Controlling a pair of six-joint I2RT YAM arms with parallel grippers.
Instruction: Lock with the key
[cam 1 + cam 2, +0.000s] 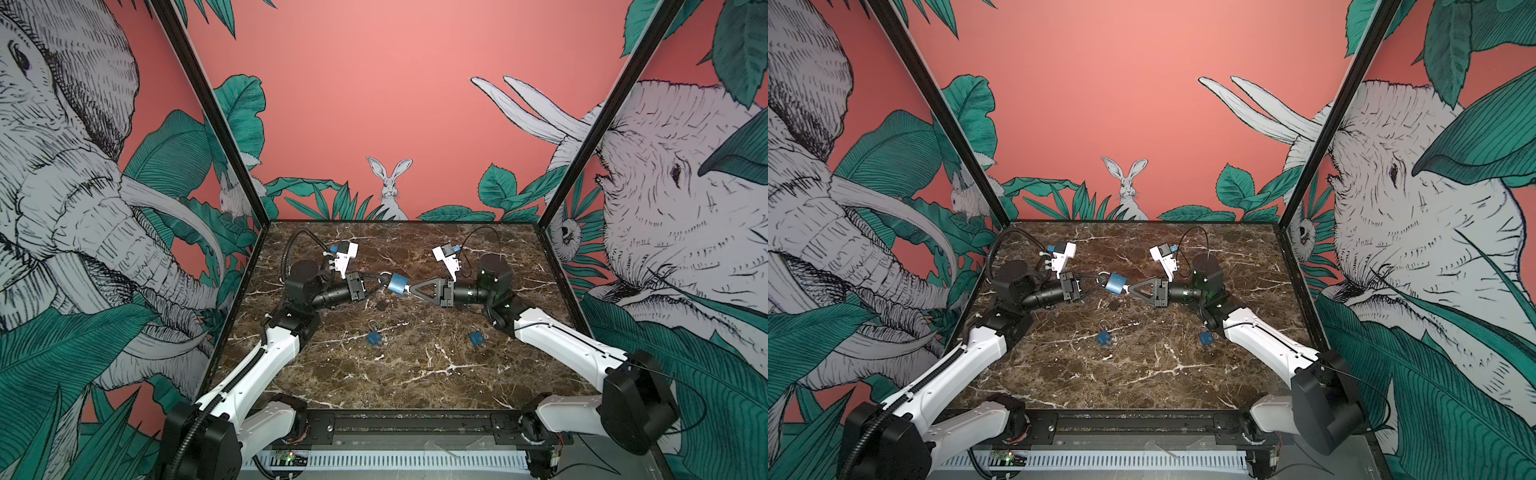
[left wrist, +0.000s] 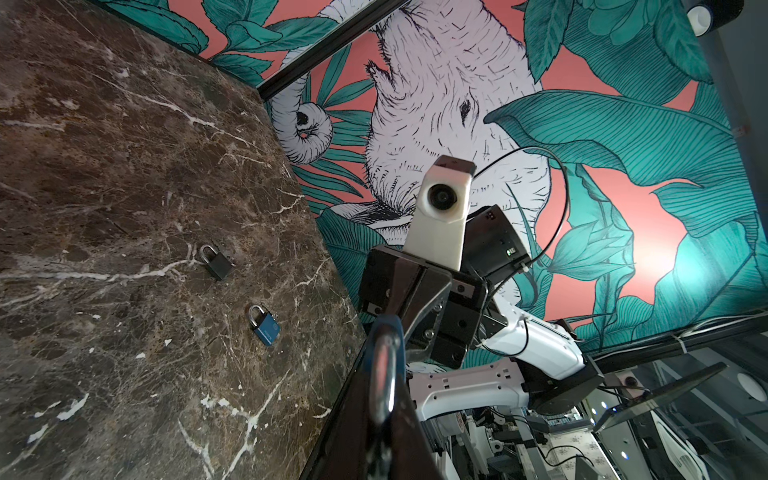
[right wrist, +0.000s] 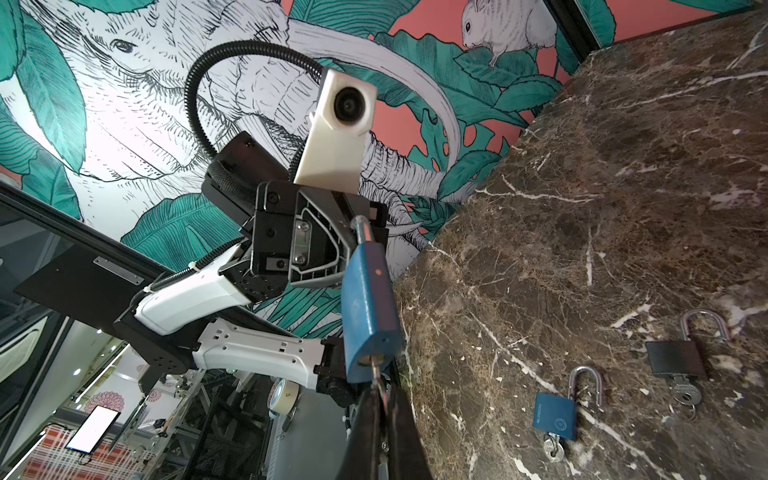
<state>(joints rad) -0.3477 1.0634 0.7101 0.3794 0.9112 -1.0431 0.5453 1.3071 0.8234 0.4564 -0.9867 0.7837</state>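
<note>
Blue padlock (image 1: 397, 284), the largest lock in the scene, hangs in the air above the middle of the table, slightly toward the far side, caught between the two arms. Its silver shackle (image 1: 385, 276) points left and its base points right. A key (image 3: 376, 368) sits in the keyway at the base, as the right wrist view shows.

From the left, the left gripper (image 1: 379, 277) has its fingers pressed together on the shackle. From the right, the right gripper (image 1: 409, 289) reaches in level, its triangular fingers brought to a point and pinching the head of the key. Whether the shackle is pushed home in the body cannot be told from any view.

Just below the held lock and a little nearer, a black padlock (image 1: 381, 304) lies flat on the brown marble table (image 1: 415, 374). Nearer again and slightly left lies a second blue padlock (image 1: 374, 337). In the right wrist view both of these have a key in the base. A third blue padlock (image 1: 476, 338) lies to the right, close beside the right arm's forearm. All three are well apart from the grippers.

Both arms come in from the near corners of the table, with elbows bent outward.
</note>
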